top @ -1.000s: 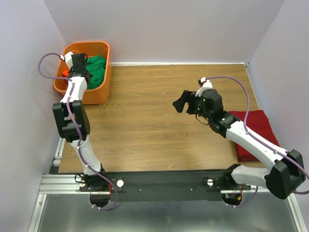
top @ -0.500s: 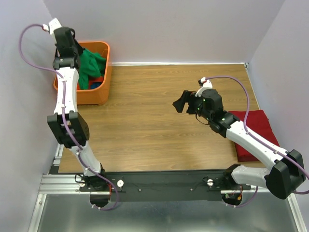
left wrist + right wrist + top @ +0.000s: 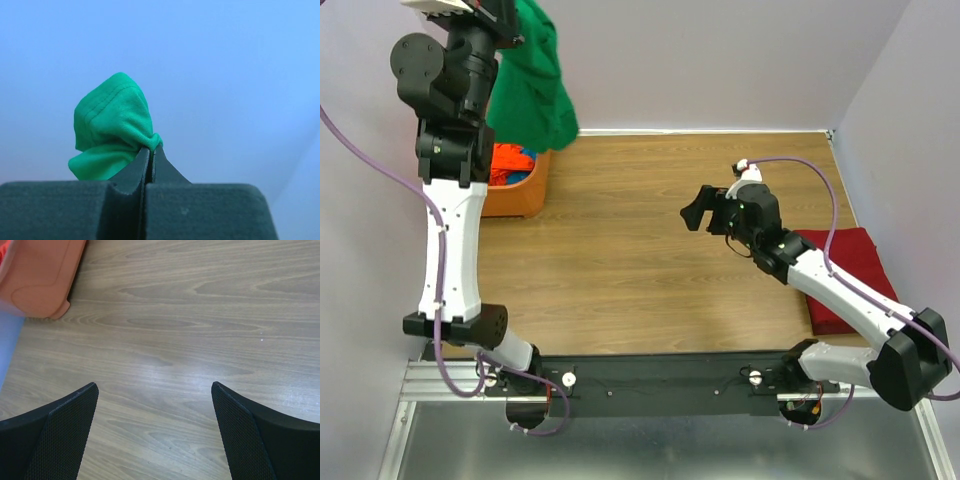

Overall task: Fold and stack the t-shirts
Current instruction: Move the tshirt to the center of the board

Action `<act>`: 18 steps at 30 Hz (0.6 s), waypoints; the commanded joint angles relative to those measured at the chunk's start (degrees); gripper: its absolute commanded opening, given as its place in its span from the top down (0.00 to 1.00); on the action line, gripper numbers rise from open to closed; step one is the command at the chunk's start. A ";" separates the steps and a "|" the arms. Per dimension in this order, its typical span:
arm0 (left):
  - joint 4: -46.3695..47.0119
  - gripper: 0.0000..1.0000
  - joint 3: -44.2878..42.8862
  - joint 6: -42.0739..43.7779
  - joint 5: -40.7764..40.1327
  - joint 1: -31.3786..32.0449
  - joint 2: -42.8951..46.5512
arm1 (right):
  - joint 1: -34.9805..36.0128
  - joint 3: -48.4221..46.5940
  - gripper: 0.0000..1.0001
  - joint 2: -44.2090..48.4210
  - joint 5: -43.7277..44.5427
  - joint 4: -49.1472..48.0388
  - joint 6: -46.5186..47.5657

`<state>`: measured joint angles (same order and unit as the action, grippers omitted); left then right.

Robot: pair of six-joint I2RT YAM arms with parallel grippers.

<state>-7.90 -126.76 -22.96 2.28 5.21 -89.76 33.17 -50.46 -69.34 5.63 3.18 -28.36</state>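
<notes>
My left gripper (image 3: pixel 512 18) is raised high over the back left corner, shut on a fold of the bright green t-shirt (image 3: pixel 535 90), which hangs down from it in front of the wall. In the left wrist view the green cloth (image 3: pixel 112 125) bunches out of the closed fingertips of the left gripper (image 3: pixel 151 148). An orange t-shirt (image 3: pixel 508 160) lies crumpled in the basket. The dark red t-shirt (image 3: pixel 850 270) lies folded at the table's right edge. My right gripper (image 3: pixel 695 213) hovers over the middle of the table, open and holding nothing; its fingers (image 3: pixel 65 430) frame bare wood.
The orange plastic basket (image 3: pixel 512 198) stands at the back left corner of the wooden table (image 3: pixel 620 250); its corner (image 3: pixel 40 275) shows in the right wrist view. Walls close the table in at the left, back and right.
My left arm has risen from the basket to well above it, lifting the green t-shirt clear so that it hangs free. The right arm has stayed still.
</notes>
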 commanded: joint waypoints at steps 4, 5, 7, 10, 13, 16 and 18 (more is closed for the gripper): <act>9.39 1.00 10.37 3.19 0.97 10.51 6.17 | -0.03 -1.22 0.00 3.86 5.44 0.51 0.76; 9.66 1.00 12.31 2.32 0.71 12.00 7.13 | -0.03 -1.14 0.00 4.12 5.71 0.60 0.67; 11.15 1.00 19.33 0.73 -0.96 12.89 7.93 | -0.03 -0.96 0.00 4.74 6.32 0.60 0.24; 9.41 0.92 27.16 -4.54 -4.28 12.89 7.23 | -0.03 -0.52 0.00 4.31 7.03 0.51 -0.38; 2.64 0.51 30.77 -8.23 -5.54 12.80 3.89 | -0.03 -0.26 0.00 2.90 7.29 0.60 -0.65; 2.36 0.39 38.67 -10.78 -4.48 12.80 4.15 | -0.03 0.71 0.00 1.93 5.71 0.51 0.06; 3.59 0.39 46.29 -11.84 -4.13 12.80 6.51 | -0.03 1.06 0.00 0.27 5.53 0.77 0.23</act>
<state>-3.25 -88.88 -30.46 -0.67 18.02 -86.65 33.17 -50.43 -66.81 10.63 3.11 -28.49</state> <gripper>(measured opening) 0.611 0.998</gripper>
